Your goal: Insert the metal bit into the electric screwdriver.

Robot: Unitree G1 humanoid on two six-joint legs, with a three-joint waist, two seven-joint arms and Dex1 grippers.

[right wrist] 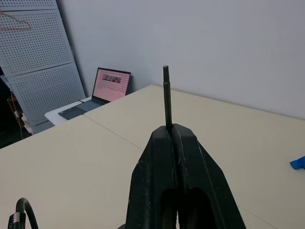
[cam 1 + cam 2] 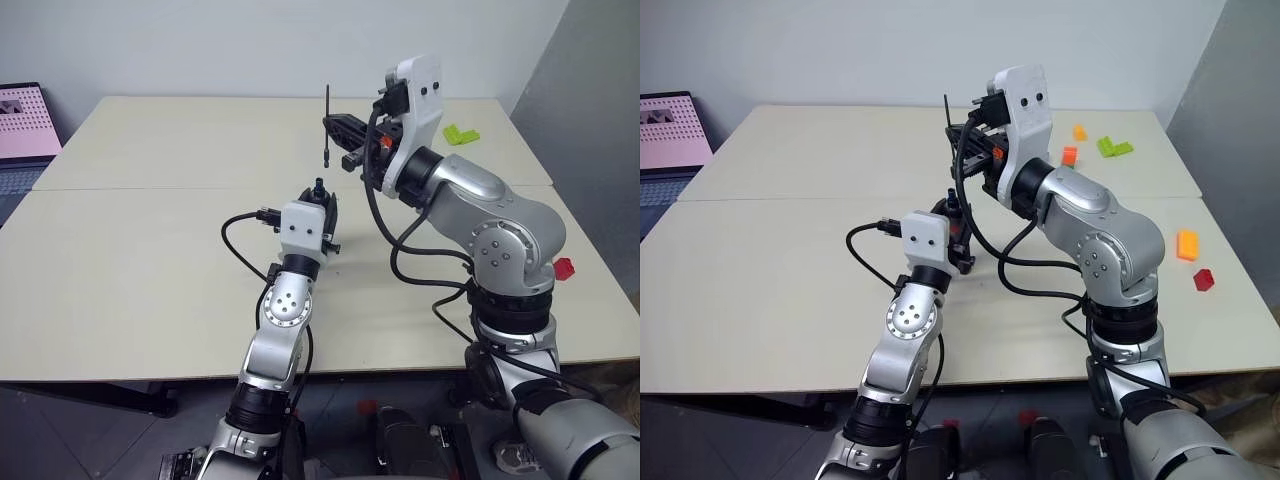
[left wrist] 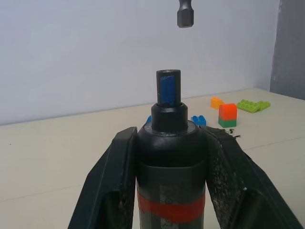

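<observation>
The bit (image 2: 328, 125) hangs upright in the air above the table (image 2: 150, 250), pinched near its middle by the right claw (image 1: 170, 131), whose two fingers are pressed together on it; one thin end sticks out past the fingertips, and the thicker hex end (image 3: 185, 14) points down. That lower end is just above the screwdriver (image 3: 169, 143) and slightly to one side of its socket, not yet touching it. The screwdriver stands nearly upright in the left claw (image 3: 169, 138), its fingers (image 3: 112, 176) clamped on either side of the black barrel just above the red band. Its open socket (image 3: 168, 88) faces up, showing blue inside.

Farther back on the table lie toy bricks: an orange-on-green stack (image 3: 228, 115), a lime green piece (image 3: 252, 105), a small orange one (image 3: 216, 101) and a blue one (image 3: 198, 120). An orange brick (image 2: 1186, 244) and a red brick (image 2: 1204, 280) sit near the table's right edge. A laptop (image 1: 97, 90) with a pink screen stands on another surface off to the left.
</observation>
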